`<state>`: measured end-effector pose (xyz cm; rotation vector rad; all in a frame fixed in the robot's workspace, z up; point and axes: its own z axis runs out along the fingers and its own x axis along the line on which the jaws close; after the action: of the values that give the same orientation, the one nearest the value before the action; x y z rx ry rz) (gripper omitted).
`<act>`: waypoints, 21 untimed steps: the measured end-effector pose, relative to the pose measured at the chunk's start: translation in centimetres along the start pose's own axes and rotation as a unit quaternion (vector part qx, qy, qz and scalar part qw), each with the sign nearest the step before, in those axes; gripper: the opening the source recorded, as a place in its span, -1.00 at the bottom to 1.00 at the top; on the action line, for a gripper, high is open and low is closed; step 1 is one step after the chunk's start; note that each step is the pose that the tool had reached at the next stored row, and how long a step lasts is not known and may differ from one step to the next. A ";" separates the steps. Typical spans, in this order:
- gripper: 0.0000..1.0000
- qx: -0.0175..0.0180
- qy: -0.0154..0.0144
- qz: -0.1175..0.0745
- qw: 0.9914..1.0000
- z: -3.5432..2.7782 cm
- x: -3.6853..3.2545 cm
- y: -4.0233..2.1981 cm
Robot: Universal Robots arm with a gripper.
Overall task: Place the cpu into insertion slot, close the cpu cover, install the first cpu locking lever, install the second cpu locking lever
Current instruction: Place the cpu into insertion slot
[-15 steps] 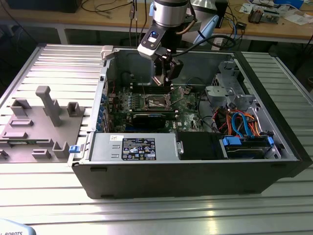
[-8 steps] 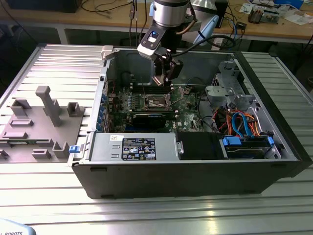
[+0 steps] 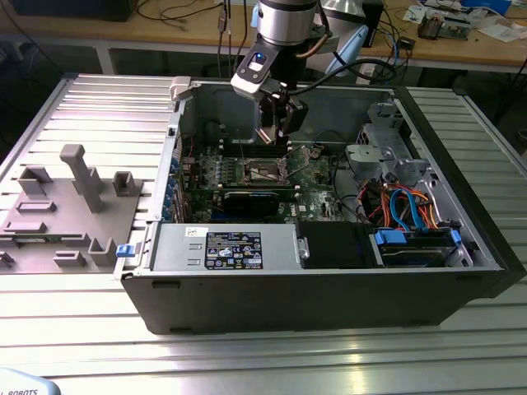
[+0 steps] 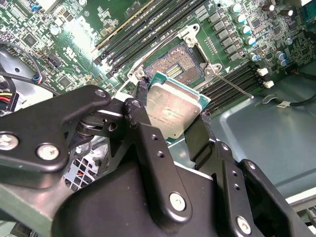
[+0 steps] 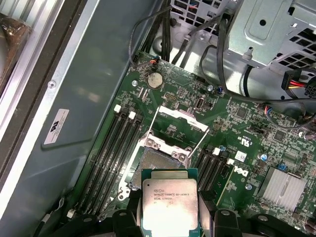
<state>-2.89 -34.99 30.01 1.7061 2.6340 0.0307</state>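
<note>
Black end effector (image 4: 172, 102) clenched on the cpu (image 5: 169, 205) by two opposite edges, hovering just above the insertion slot (image 4: 183, 55), not seated yet. Looks a bit tilted against the slot in the second wrist view, so could easily land corner-first and mash those fine gold contacts (image 4: 165, 66). Smooth dull-silver lid, thin green edge, not much for hard black fingers (image 4: 148, 133) to bite on, so might slip or twist too. Just past the slot, cpu cover (image 5: 180, 114) standing open: thin shiny frame, big square cut-out. Worth worrying about clipping that as well.
</note>
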 end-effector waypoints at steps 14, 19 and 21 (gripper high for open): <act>0.08 0.000 0.000 0.005 1.000 0.00 0.00 0.00; 0.08 0.000 0.000 0.008 1.000 0.00 0.00 0.00; 0.08 0.000 0.000 0.008 1.000 0.00 0.00 0.00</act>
<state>-2.89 -35.00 30.01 1.7275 2.6198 0.0306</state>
